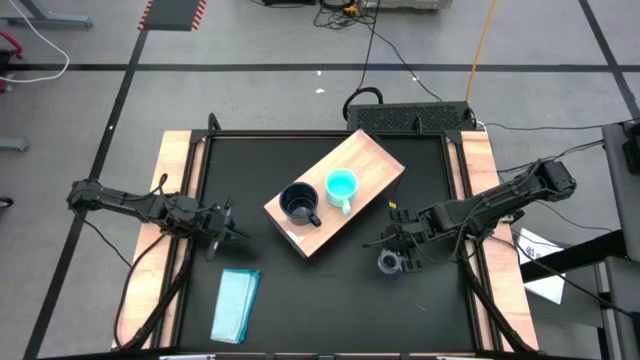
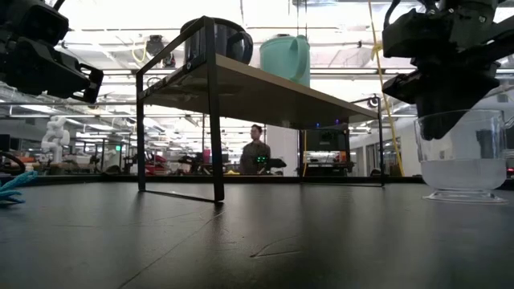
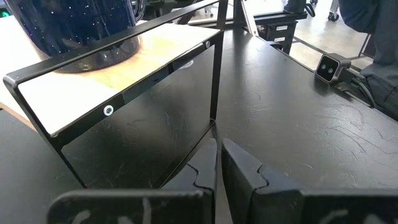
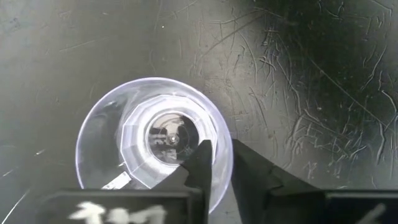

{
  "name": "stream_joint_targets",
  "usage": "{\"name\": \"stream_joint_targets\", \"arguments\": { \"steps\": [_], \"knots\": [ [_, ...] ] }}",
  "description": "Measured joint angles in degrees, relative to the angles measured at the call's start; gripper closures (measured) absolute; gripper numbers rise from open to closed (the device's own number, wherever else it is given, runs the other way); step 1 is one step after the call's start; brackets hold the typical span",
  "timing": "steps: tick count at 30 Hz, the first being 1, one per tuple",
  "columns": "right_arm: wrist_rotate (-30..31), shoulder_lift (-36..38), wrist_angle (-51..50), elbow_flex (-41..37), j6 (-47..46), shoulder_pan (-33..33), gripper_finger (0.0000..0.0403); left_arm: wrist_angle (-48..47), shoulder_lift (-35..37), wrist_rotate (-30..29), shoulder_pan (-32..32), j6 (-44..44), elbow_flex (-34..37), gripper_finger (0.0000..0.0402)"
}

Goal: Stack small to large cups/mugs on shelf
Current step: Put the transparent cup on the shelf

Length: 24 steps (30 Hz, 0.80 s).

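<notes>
Black matting covers the table (image 1: pixel 330 290), and from above the long light wooden shelf board (image 1: pixel 372 160) lies slantwise across its middle, carrying the large dark navy mug (image 1: pixel 299 204) and, beside it, the medium turquoise mug (image 1: pixel 342 187). Off the shelf's right end, down on the mat, the small clear transparent cup (image 1: pixel 389 262) stands upright with the right gripper (image 1: pixel 398 243) directly over it. The left gripper (image 1: pixel 222 232) waits off the shelf's left end, and a folded pale-teal cloth (image 1: pixel 236 304) lies on the mat nearby. At table height the shelf stands raised on thin black metal legs (image 2: pixel 214 120), both mugs on top, the clear cup on the mat to its right beneath the right gripper; a person (image 2: pixel 256 150) stands in the room behind, seen under the board. From the left wrist, its two dark fingers (image 3: pixel 202 169) sit nearly together with nothing between them, facing the shelf corner under the navy mug. From the right wrist, looking down into the clear cup, one finger (image 4: pixel 201 163) is inside the rim and the other outside, a narrow gap straddling the wall; whether they pinch it I cannot tell.
</notes>
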<state>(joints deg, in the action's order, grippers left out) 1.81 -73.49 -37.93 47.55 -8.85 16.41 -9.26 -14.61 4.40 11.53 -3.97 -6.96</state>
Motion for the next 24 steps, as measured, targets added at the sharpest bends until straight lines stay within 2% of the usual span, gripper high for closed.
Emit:
{"name": "stream_joint_targets", "arguments": {
  "steps": [6, 15, 24],
  "knots": [
    [0.0, 0.0, 0.1, 0.0, 0.8, -0.3, 0.0398, 0.0, 0.0, 0.0, 0.0, 0.0, 0.0, 0.0376],
    [0.0, 0.3, 0.4, 0.0, 2.1, -2.2, 0.0401, 0.0, 0.0, 0.0, 0.0, 0.0, 0.0, 0.0376],
    [0.0, 5.5, 0.6, 1.0, 3.5, -3.0, 0.0402, 0.1, 0.0, 0.0, 0.0, 0.0, 0.0, 0.0376]
  ]
}}
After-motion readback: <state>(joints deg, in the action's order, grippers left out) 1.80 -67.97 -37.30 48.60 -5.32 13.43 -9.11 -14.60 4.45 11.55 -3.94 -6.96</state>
